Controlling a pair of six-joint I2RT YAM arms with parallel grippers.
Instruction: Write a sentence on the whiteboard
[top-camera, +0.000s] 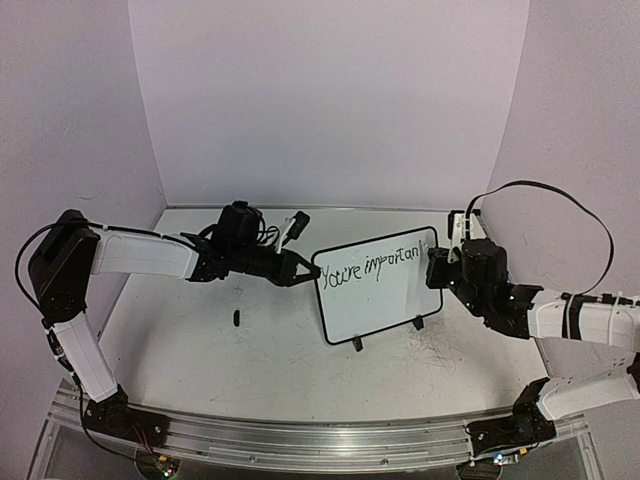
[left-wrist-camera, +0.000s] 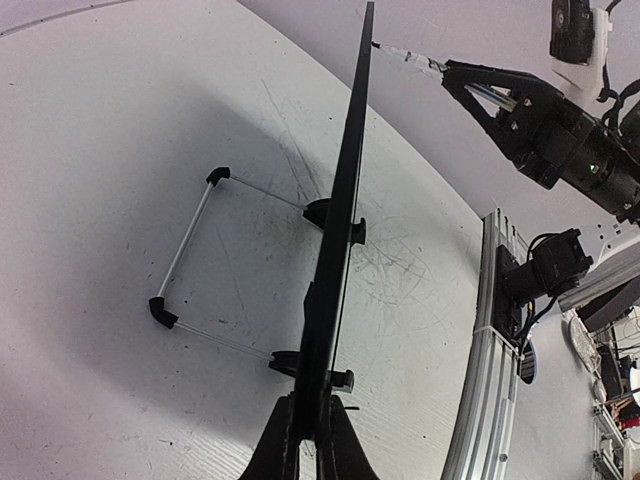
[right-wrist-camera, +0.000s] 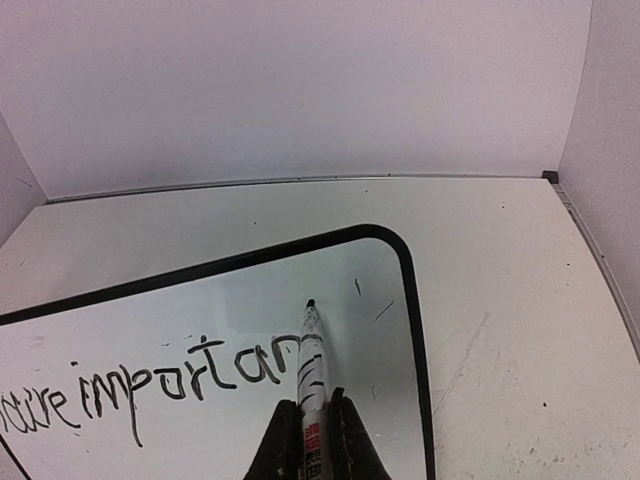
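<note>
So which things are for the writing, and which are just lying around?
For the job: whiteboard, gripped at its edge by the left jaws; striped marker in the right jaws; wire stand behind the board.
Lying about: small black piece, maybe a cap, on the table; scribble marks beside the board.

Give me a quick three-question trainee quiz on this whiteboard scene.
1. True or false: the left gripper is shut on the whiteboard's edge.
2. The right gripper holds: A) an eraser, B) a striped marker, C) nothing.
3. Which word comes first in the writing on the board?
Key: 1 true; 2 B; 3 "You're".
</note>
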